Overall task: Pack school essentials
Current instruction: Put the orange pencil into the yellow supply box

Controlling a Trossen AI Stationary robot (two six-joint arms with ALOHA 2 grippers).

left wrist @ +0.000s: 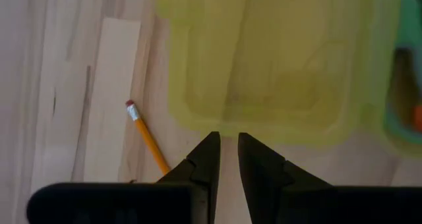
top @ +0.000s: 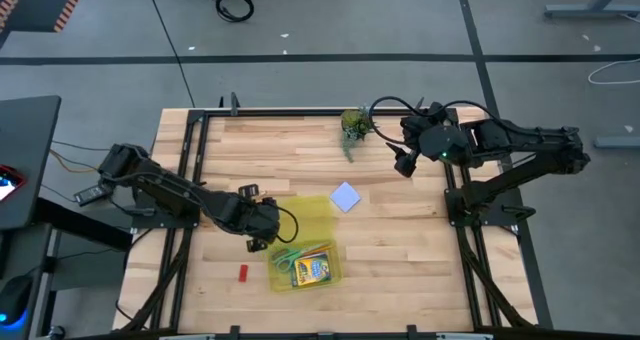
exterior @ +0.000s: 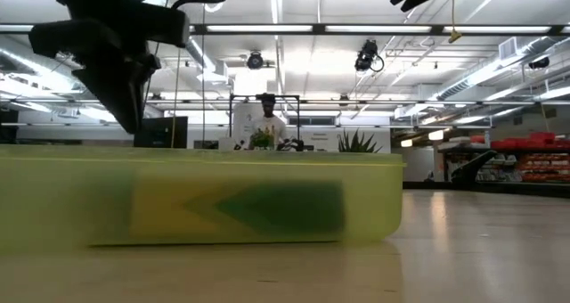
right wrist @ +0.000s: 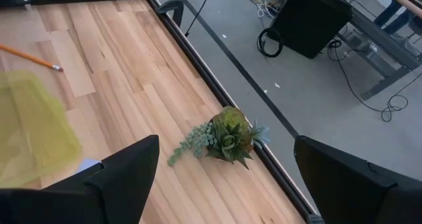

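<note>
The yellow case [exterior: 196, 196] fills the low view as a blur, and a green and yellow shape behind its wall cannot be read. In the left wrist view the pencil [left wrist: 146, 140] beside the case is half hidden behind the left gripper [left wrist: 224, 148]. A green thing [left wrist: 405, 92] with an orange spot inside the case is cut by the picture's edge. The red block [top: 243, 272] near the case is too small to identify.

The yellow-green crayon box [top: 313, 270] lies in the translucent yellow rectangular case [top: 329, 209]; the pale blue square note pad [top: 345, 197] lies just right of it; the tiny red eraser-like block [top: 242, 272] lies left.
</note>
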